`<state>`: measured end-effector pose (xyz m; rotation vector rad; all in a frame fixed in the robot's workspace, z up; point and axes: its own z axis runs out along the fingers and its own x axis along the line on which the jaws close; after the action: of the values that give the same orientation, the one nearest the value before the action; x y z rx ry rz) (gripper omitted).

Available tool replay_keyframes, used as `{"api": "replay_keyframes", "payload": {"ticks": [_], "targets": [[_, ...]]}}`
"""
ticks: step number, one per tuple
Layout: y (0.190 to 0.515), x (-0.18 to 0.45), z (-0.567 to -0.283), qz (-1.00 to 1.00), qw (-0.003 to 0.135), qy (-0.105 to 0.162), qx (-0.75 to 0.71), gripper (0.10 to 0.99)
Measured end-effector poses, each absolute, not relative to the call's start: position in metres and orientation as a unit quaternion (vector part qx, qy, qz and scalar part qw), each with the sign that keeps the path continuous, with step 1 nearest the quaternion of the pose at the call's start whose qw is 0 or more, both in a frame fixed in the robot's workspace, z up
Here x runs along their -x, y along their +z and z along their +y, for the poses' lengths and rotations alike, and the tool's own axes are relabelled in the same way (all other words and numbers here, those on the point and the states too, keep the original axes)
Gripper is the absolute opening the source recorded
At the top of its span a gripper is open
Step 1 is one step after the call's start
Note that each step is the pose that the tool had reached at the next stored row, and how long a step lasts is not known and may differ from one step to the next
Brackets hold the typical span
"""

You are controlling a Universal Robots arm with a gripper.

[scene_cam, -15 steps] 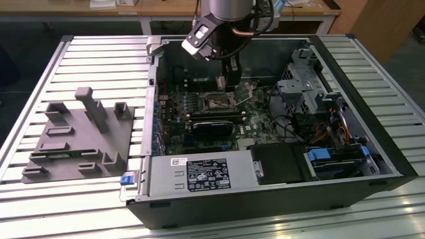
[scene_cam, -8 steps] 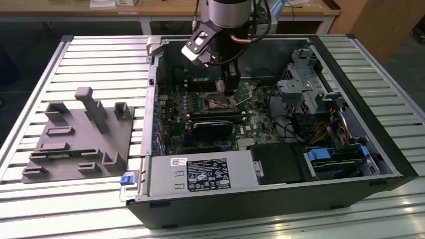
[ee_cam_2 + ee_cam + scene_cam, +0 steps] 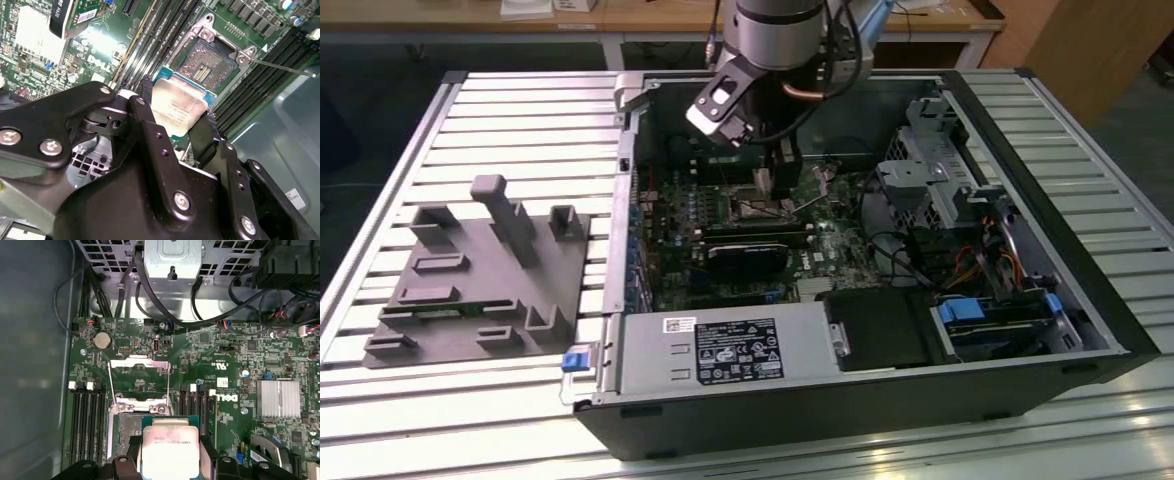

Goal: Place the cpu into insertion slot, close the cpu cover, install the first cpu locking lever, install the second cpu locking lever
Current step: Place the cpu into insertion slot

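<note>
My gripper reaches down into the open computer case over the green board. It is shut on the cpu, a flat square chip with a pale metal face, pinched by its two opposite edges between the black fingers. In both wrist views the cpu hangs above the board, partly over the near edge of the insertion slot. The slot lies bare, showing its dark pin field and silver rim. The cpu cover stands swung open on the slot's far side.
A thin metal lever sticks out from the slot's corner. Long black memory slots flank the socket. A black card, a power supply and cables crowd the case. A grey fixture block sits at the exterior view's left.
</note>
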<state>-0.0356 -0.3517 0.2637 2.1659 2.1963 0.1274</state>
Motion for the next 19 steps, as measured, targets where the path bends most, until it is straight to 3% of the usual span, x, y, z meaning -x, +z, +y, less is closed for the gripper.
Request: {"api": "replay_keyframes", "payload": {"ticks": [19], "targets": [[0.232,0.038,-0.346,0.714,0.030,0.042,-0.698,0.541]]}}
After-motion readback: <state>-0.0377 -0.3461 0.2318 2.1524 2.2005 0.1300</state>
